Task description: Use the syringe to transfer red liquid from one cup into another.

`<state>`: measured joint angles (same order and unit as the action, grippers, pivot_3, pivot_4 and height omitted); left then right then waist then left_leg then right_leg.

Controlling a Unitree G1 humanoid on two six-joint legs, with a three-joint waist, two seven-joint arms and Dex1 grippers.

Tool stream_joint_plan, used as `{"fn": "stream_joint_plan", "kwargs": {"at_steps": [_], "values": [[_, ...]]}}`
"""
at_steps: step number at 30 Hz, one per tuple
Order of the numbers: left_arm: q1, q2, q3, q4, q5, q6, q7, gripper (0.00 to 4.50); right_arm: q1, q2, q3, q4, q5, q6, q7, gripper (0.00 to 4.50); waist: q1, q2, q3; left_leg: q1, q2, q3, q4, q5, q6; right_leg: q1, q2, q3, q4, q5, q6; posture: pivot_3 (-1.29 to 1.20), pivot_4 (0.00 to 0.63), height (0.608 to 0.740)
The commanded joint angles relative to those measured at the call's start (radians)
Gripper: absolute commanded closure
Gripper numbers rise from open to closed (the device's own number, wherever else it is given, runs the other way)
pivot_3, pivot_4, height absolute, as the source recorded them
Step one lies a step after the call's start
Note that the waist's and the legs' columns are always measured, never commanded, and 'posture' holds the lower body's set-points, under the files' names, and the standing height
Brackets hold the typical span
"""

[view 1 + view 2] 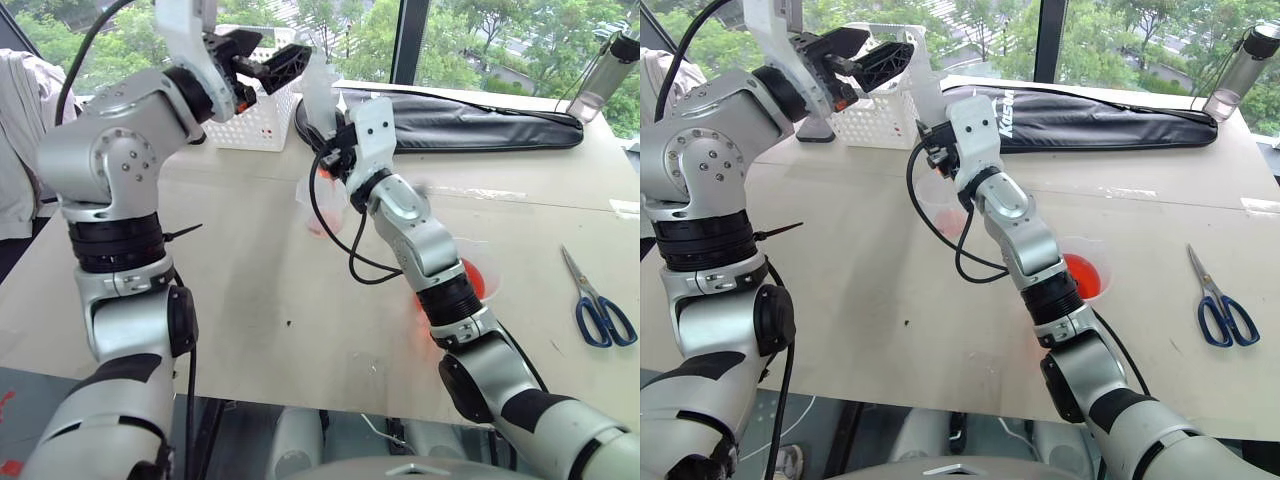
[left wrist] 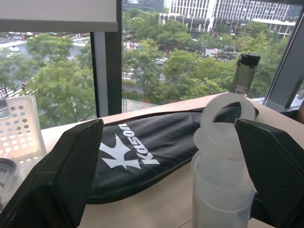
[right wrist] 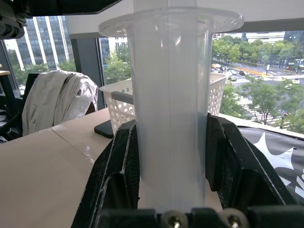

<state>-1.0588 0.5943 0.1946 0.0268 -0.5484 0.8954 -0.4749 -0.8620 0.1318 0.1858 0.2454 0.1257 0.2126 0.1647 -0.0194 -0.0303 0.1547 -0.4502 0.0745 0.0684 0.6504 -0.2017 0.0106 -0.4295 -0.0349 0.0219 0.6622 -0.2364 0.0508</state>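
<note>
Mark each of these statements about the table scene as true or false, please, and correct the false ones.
1. The right gripper is shut on the syringe. True.
2. The left gripper is closed around the plunger ring. False: its fingers stand open on either side of the ring, not touching it.
3. The scissors lie on the table at the robot's right. True.
4. The handled cup is empty. False: it holds red liquid.
5. A white perforated basket stands at the far side of the table. True.
</note>
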Motion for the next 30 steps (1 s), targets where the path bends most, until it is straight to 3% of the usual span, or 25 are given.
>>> {"fn": "stream_joint_plan", "kwargs": {"at_steps": [1, 4, 13, 14, 30], "values": [[-0.038, -0.002, -0.005, 0.002, 0.017, -0.027, 0.002, 0.0, -0.046, 0.067, 0.006, -0.031, 0.002, -0.041, -0.001, 3.06, 0.0, 0.0, 0.0, 0.0, 0.0, 0.0, 0.0, 0.0, 0.0, 0.0, 0.0, 0.0, 0.0, 0.0, 0.0, 0.0, 0.15, 0.724], [-0.048, -0.011, -0.009, 0.012, 0.022, -0.033, -0.002, 0.0, -0.044, 0.067, 0.01, -0.03, -0.001, -0.044, 0.0, 3.06, 0.001, 0.0, 0.0, 0.0, 0.0, 0.0, 0.0, 0.0, 0.0, 0.0, 0.0, 0.0, 0.0, 0.0, 0.0, 0.0, 0.15, 0.724], [-0.075, -0.016, -0.065, 0.044, 0.063, -0.104, -0.067, 4.3, -0.038, 0.066, 0.024, -0.026, -0.003, -0.049, 0.019, 3.06, 0.0, 0.0, 0.0, 0.0, 0.0, 0.0, 0.0, 0.0, 0.0, 0.0, 0.0, 0.0, 0.0, 0.0, 0.0, 0.0, 0.15, 0.724], [-0.072, -0.013, -0.071, 0.042, 0.066, -0.113, -0.078, 4.5, -0.037, 0.067, 0.025, -0.027, -0.003, -0.049, 0.02, 3.06, 0.0, 0.0, 0.0, 0.0, 0.0, 0.0, 0.0, 0.0, 0.0, 0.0, 0.0, 0.0, 0.0, 0.0, 0.0, 0.0, 0.15, 0.724], [0.0, 0.013, -0.112, -0.052, 0.09, -0.17, -0.204, 4.5, -0.05, 0.081, 0.028, -0.034, 0.019, -0.067, 0.062, 3.06, 0.0, 0.0, 0.0, 0.0, 0.0, 0.0, 0.0, 0.0, 0.0, 0.0, 0.0, 0.0, 0.0, 0.0, 0.0, 0.0, 0.15, 0.724]]}}
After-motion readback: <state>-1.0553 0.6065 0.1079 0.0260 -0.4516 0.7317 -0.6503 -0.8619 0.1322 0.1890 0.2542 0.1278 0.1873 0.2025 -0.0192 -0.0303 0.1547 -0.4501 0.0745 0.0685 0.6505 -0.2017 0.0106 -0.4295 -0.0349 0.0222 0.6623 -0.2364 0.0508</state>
